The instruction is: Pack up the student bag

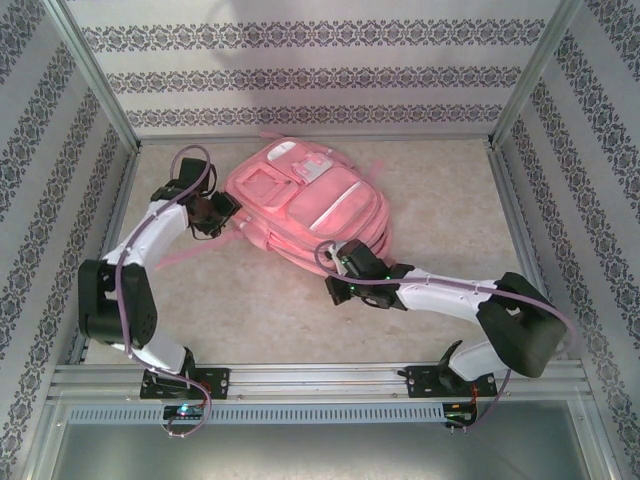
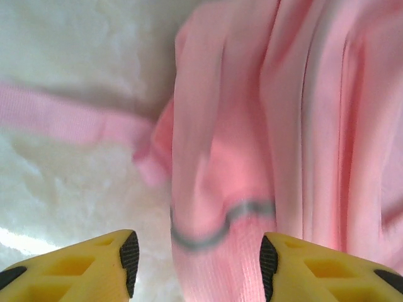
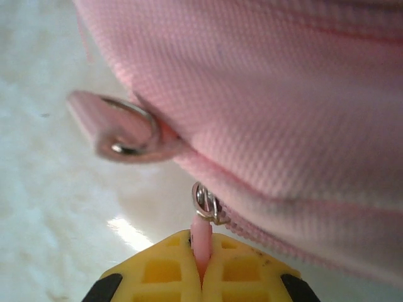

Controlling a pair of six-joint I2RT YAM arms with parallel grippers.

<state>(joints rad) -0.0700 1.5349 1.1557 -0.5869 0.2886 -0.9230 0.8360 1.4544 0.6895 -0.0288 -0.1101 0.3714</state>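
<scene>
Student bag point(image 1: 310, 205), a large pink fabric backpack with zipped front pockets and a white-grey patch, lies flat on the pale marbled tabletop point(image 1: 440, 190), toward 12 o'clock from your arms' bases and slightly left of centre. Your left jaws sit at the bag's 9 o'clock edge. The left wrist view shows them apart, black pads point(image 2: 130, 261) clear on both sides of a fold of pink cloth crossed by a thin grey stripe point(image 2: 211, 231). A flat pink webbing strap point(image 2: 63, 119) trails off over the tabletop toward 9 o'clock. Your right jaws are at the bag's 5 o'clock corner. They are pressed together on a slim pink zip pull point(image 3: 201, 234), which hangs from a small silver ring point(image 3: 205, 202) on the zip line. Just beside it, toward 10 o'clock, a pink tab with a metal loop point(image 3: 123, 131) juts from the bag's side.
</scene>
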